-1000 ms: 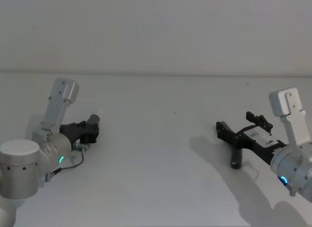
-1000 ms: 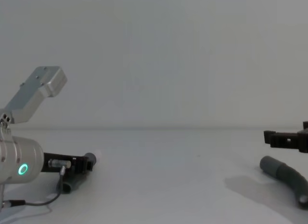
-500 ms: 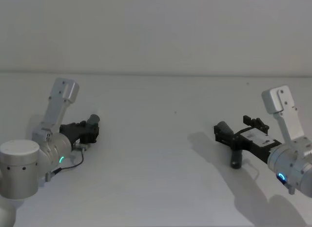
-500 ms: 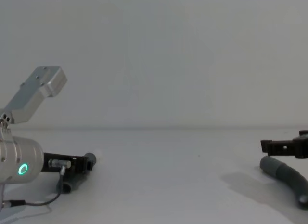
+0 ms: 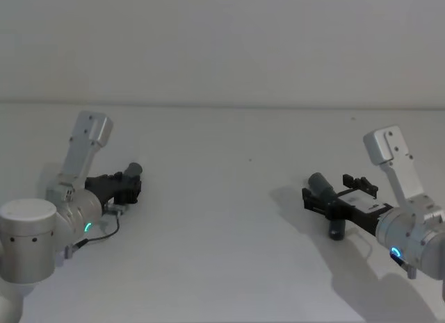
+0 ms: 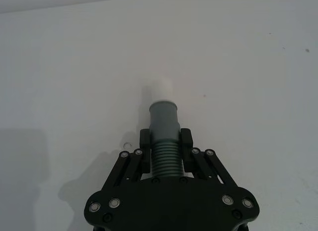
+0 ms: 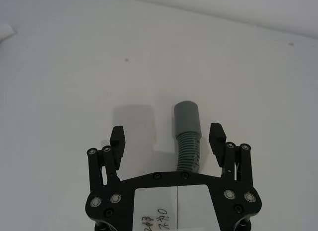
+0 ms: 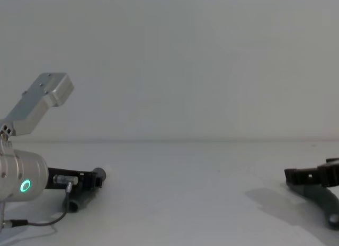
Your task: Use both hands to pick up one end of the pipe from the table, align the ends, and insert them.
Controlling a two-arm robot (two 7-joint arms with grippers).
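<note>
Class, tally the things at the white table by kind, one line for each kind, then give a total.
Black plastic ribbed-finger grippers: 2, the left gripper and the right gripper
Dark grey ribbed hose pieces: 2, the left hose piece clamped, the right hose piece between open fingers
Thin grey cable: 1
Total: 5

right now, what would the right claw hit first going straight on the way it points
Probably nothing solid: the right claw is open astride the right hose piece, its cuff already inside the gap; beyond lies bare table. Depth unclear.
</note>
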